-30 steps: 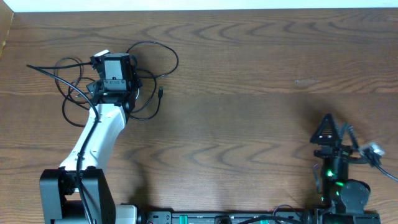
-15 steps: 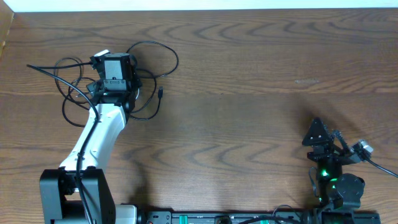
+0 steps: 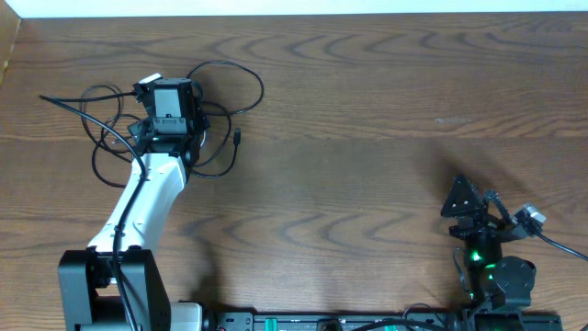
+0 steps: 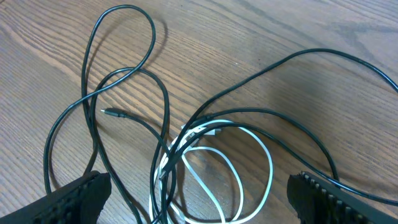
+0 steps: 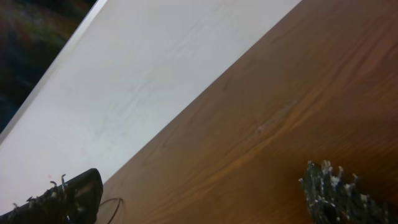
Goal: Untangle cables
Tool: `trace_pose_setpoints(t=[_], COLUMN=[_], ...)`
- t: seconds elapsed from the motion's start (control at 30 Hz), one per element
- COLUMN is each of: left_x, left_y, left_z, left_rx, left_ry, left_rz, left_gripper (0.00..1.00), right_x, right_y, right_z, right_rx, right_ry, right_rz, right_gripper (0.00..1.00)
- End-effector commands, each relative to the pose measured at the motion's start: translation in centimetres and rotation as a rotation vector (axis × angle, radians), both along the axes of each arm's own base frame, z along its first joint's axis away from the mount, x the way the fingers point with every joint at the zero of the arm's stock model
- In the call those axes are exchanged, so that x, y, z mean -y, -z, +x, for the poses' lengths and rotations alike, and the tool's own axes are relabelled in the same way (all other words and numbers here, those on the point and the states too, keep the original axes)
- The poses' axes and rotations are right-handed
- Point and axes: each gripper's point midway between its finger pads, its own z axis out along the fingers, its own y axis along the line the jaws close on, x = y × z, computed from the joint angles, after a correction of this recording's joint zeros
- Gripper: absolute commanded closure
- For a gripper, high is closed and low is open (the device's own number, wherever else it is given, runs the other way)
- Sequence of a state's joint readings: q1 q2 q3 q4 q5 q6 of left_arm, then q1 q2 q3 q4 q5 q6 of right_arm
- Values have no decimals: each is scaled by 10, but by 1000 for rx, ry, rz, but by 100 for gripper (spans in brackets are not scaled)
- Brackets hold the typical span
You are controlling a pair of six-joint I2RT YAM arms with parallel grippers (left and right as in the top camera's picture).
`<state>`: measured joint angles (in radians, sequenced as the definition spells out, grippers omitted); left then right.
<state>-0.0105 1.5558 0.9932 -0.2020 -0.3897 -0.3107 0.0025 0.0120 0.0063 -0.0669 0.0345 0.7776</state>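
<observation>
Thin black cable [image 3: 250, 85] lies in loose loops at the table's far left, under and around my left gripper [image 3: 170, 97]. In the left wrist view the black cable [image 4: 165, 106] crosses itself many times and winds through a white cable [image 4: 271, 171] coiled in a loop; a small plug end [image 4: 111, 113] lies free. My left gripper [image 4: 202, 208] hangs open well above this tangle, one finger on each side, holding nothing. My right gripper [image 3: 462, 197] sits far off at the front right, open and empty [image 5: 202, 199].
Bare brown wood stretches between the two arms. The table's far edge meets a white wall [image 5: 155, 68]. The left arm's own thicker black wire [image 3: 129, 198] runs along its white link.
My right gripper has shifted a little left and toward the front edge. The left arm and the cables have not moved.
</observation>
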Motion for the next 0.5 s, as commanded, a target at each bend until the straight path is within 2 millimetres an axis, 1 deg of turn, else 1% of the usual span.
trace_pose_setpoints(t=[0.0,0.13,0.3,0.47], left_x=[0,0,0,0], left_y=[1,1,1,1], left_z=[-2,-2,-2,-2], left_rx=[-1,-1,-1,-1], left_ry=[-1,-1,-1,-1], left_rz=[-2,-2,-2,-2], left_gripper=[5,5,5,5], right_x=[-3,1,-1,-10], right_y=[0,-1,-1,1], right_z=[0,0,0,0], right_rx=[2,0,-10,-8], right_ry=[-15,1,-26,-100], right_rz=[-30,-159,-436,-724], right_gripper=[1,1,1,1])
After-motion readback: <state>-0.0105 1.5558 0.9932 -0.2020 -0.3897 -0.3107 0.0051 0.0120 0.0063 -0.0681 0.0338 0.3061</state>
